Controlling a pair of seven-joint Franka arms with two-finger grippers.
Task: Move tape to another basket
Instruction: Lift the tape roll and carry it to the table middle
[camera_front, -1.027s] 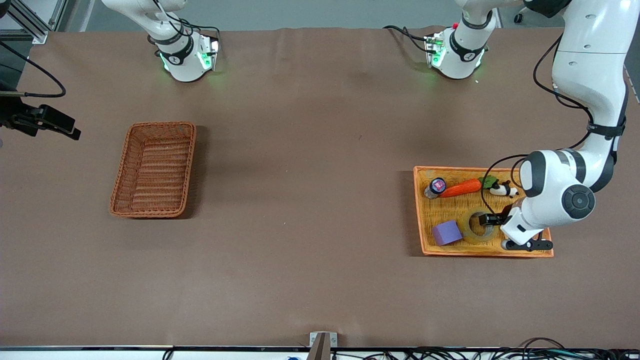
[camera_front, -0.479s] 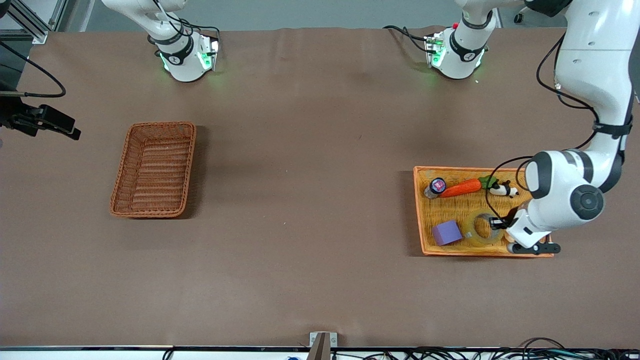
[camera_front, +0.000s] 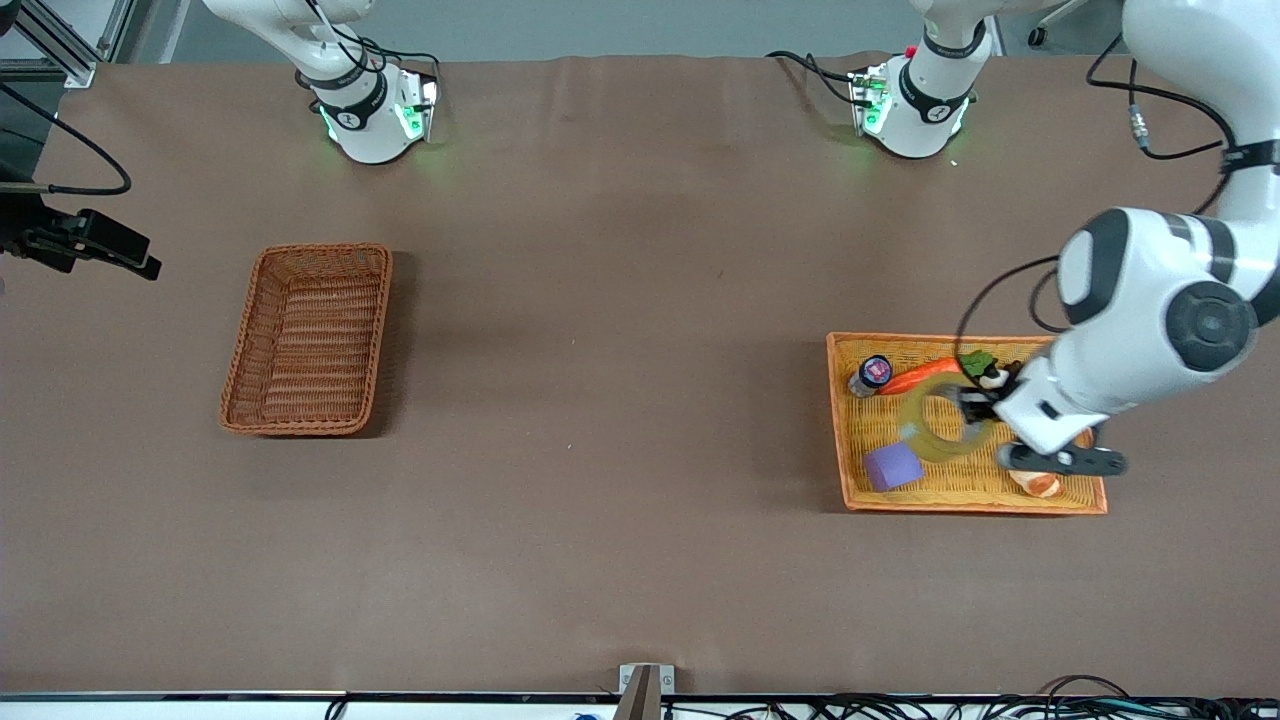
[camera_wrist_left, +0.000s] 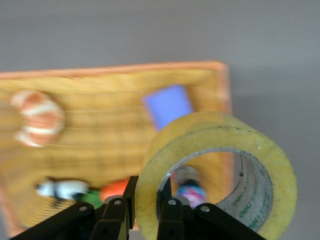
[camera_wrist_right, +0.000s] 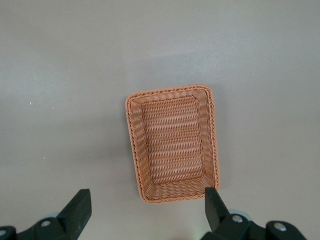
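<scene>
One tape (camera_front: 938, 425) roll hangs in the air over the orange tray basket (camera_front: 1078, 501), its wall pinched between the fingers of the left gripper (camera_front: 968, 405); one finger (camera_wrist_left: 169, 220) sits inside the grey core and the other (camera_wrist_left: 116, 219) against the yellowish outer face.

Taking that orange tray as the landmark, five things lie in it: a purple block (camera_front: 892, 466) under the tape's edge, a small round-topped jar (camera_front: 872, 372) at the tray's corner toward the bases, an orange carrot (camera_front: 912, 378) touching the jar, a black-and-white panda figure (camera_front: 993, 377) beside the carrot's green top, and an orange-and-white piece (camera_front: 1037, 484) partly hidden under the left gripper.

There are two baskets in all. The second, the reddish-brown basket (camera_front: 308, 339), sits well apart from the tray, toward the right arm's end of the table, with nothing inside it.

The right gripper (camera_wrist_right: 145, 210) waits high over that basket, its fingers spread wide and holding nothing.
</scene>
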